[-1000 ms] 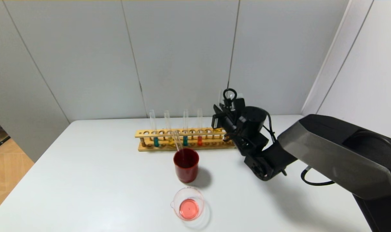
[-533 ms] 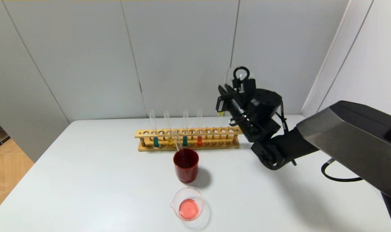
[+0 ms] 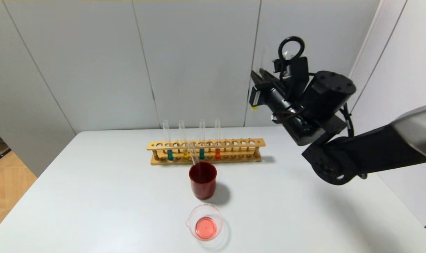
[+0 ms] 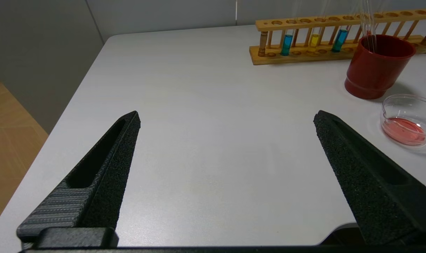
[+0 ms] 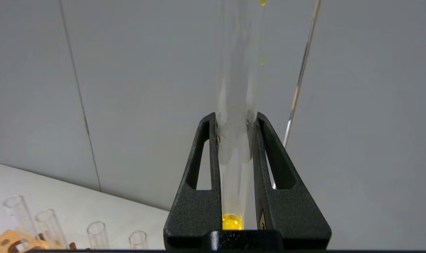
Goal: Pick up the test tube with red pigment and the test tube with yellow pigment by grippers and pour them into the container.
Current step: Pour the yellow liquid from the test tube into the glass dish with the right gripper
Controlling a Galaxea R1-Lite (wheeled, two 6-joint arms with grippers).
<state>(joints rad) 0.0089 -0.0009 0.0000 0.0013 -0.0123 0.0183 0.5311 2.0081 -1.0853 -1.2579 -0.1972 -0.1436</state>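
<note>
Head view: the right gripper (image 3: 259, 75) hangs high above the rack (image 3: 205, 151), up and right of the container (image 3: 205, 222).

Left wrist view: the left gripper (image 4: 227, 117) gapes wide over the table (image 4: 205, 140), holding nothing.

Right wrist view: fingers (image 5: 198, 182) clamp the test tube with yellow pigment (image 5: 235, 154), upright between them.

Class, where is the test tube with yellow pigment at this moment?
The test tube with yellow pigment is clamped upright in the right gripper, raised high above the right end of the wooden rack, on the robot's right in the head view.
</note>
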